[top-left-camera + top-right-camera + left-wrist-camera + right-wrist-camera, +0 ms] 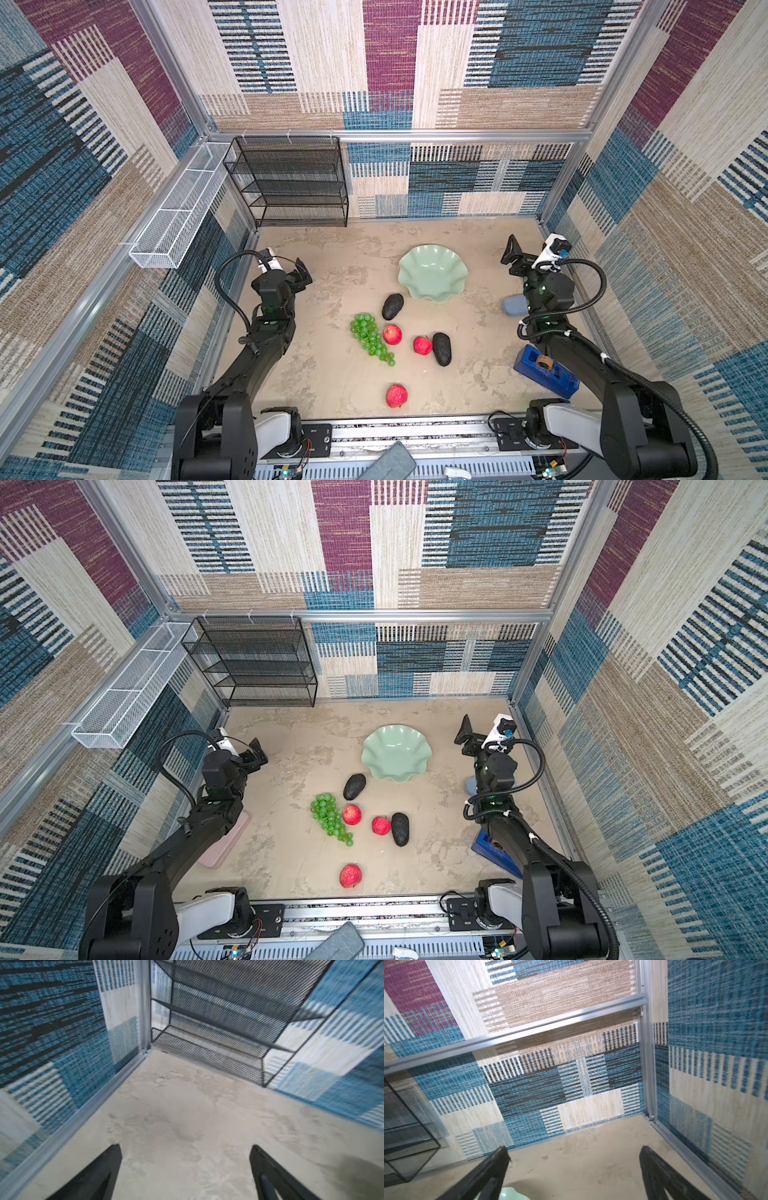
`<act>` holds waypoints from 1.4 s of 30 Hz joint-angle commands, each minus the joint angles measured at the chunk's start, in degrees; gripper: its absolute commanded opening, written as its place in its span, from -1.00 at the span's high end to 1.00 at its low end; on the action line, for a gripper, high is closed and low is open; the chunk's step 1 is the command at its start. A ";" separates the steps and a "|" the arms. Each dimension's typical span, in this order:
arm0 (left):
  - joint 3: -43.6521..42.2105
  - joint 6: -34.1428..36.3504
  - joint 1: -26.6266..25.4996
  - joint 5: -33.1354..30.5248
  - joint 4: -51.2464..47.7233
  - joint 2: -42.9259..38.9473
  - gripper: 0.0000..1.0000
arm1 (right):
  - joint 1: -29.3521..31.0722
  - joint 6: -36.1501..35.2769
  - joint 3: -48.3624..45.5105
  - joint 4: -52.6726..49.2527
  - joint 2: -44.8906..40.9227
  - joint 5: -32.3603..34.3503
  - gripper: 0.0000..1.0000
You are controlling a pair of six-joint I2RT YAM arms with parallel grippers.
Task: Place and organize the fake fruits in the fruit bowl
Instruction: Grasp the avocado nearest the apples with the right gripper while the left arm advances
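Both top views: no fruit in the bowl yet

The shallow mint-green scalloped fruit bowl (433, 272) sits empty. Loose just in front of it lie two black pear-shaped avocados (392, 306), a glossy green grape bunch (371, 338) and three red apples (392, 334). At the sides, the left gripper (186, 1145) and right gripper (574, 1147) gape wide and hold nothing, both on the move.

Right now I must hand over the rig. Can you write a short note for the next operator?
Hands: left hand open and empty, at the left side of the table; right hand open and empty, right of the bowl.
Things: bowl empty; two avocados, three apples and the grapes lie on the table, between bowl and robot base.
Done: nothing yet.
Left: all six fruits into the bowl.
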 commanded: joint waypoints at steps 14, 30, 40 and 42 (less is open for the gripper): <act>18.12 2.25 0.42 13.77 -52.03 -15.59 -0.86 | 20.02 7.80 -1.06 -45.66 -8.14 -12.21 -0.81; 13.56 -1.82 2.04 14.23 -51.41 -16.43 -0.84 | 38.35 18.11 -2.54 -54.86 -4.88 -4.27 -0.44; 13.35 -2.36 2.75 17.19 -51.32 -16.28 -0.85 | 42.11 23.86 -4.37 -50.97 0.38 -2.72 -0.30; 13.38 -2.36 2.91 17.35 -51.47 -16.43 -0.85 | 42.10 24.12 -5.00 -49.68 0.98 -2.27 -0.25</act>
